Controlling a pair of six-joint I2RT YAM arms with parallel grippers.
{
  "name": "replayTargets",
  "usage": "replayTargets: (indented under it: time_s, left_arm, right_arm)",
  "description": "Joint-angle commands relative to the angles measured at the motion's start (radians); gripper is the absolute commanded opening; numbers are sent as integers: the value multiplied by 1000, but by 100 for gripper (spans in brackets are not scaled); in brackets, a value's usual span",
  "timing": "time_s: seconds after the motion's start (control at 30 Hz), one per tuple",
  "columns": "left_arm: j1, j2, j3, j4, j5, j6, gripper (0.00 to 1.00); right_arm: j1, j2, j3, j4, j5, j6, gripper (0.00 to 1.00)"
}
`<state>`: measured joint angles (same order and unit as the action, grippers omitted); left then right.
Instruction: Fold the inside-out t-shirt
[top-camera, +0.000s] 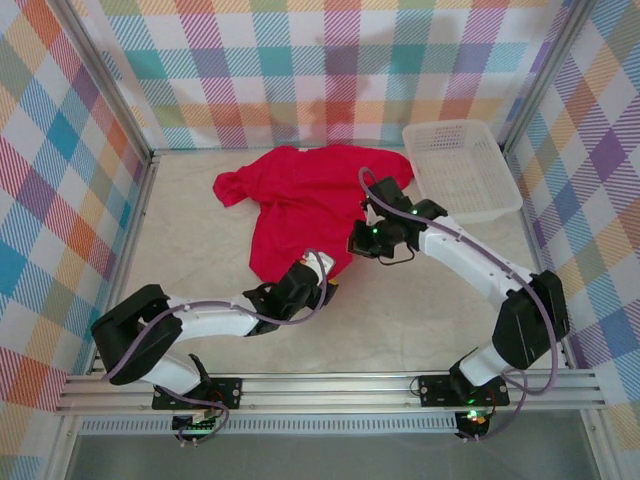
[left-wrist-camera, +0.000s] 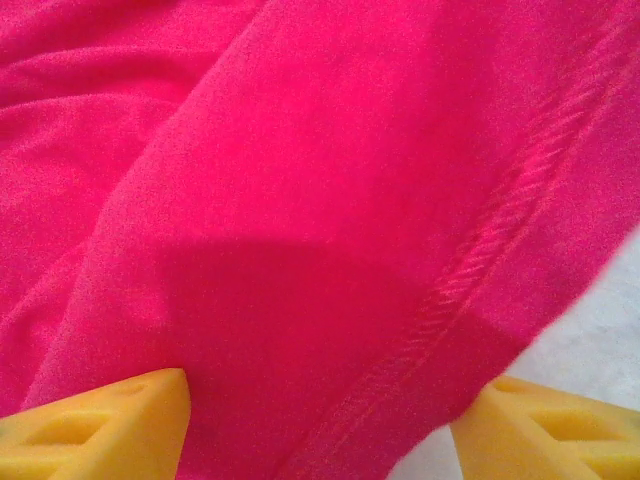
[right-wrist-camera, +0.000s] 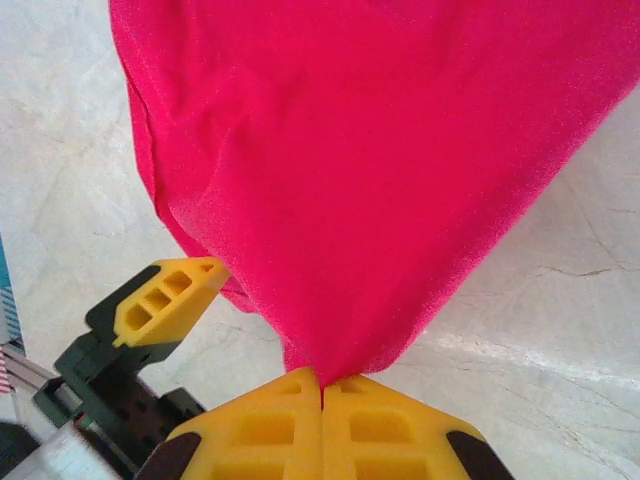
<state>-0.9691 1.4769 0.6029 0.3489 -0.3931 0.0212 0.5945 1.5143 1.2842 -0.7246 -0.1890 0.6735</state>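
The inside-out t-shirt (top-camera: 305, 195), bright red, lies crumpled on the table's far middle, its hem toward the arms. My left gripper (top-camera: 318, 283) is at the hem's near corner. In the left wrist view its yellow fingers (left-wrist-camera: 100, 425) stand wide apart, open, with the stitched hem of the t-shirt (left-wrist-camera: 330, 250) lying between them. My right gripper (top-camera: 364, 240) is at the shirt's right lower edge. In the right wrist view this gripper (right-wrist-camera: 322, 388) is shut on a pinched point of the t-shirt (right-wrist-camera: 370, 150), which hangs lifted above the table. The left gripper's finger (right-wrist-camera: 168, 297) sits just beside that fold.
A white plastic basket (top-camera: 460, 165) stands at the back right, close to the right arm's elbow. Checkered walls enclose the pale table (top-camera: 420, 310) on three sides. Bare tabletop lies in front of the shirt and at the left.
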Motion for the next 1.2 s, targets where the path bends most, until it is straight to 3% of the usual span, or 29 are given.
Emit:
replayTargets:
  time_s: [0.0,0.17,0.33,0.5,0.6,0.73,0.97,1.17]
  left_arm:
    - [8,15,31,58,-143,33,60]
    - [76,-65,13,-4,-208,4,51]
    - [138,-178,-8,-89,-193,-39,39]
    - [196,-228,-20,-162,-199,-112,0]
    - [222,-252,-3,-237,-220,-197,0]
    - [233,-275,73,-381,-153,-230,0]
    - [234,-402,405,-817,-57,-239,0]
    - [233,-444,561,-925,-26,-244,0]
  right_arm:
    - [-16,-62,46,-40,-5,-1,0]
    - [-50,-92,55,-82,17,-25,0]
    - [-68,-77,71,-116,25,-50,0]
    - [-74,-72,71,-110,22,-54,0]
    - [-82,-72,74,-113,22,-61,0]
    - [-90,-78,87,-122,23,-85,0]
    - [-104,-157,230,-292,132,-167,0]
    - [-136,-221,268,-331,181,-192,0]
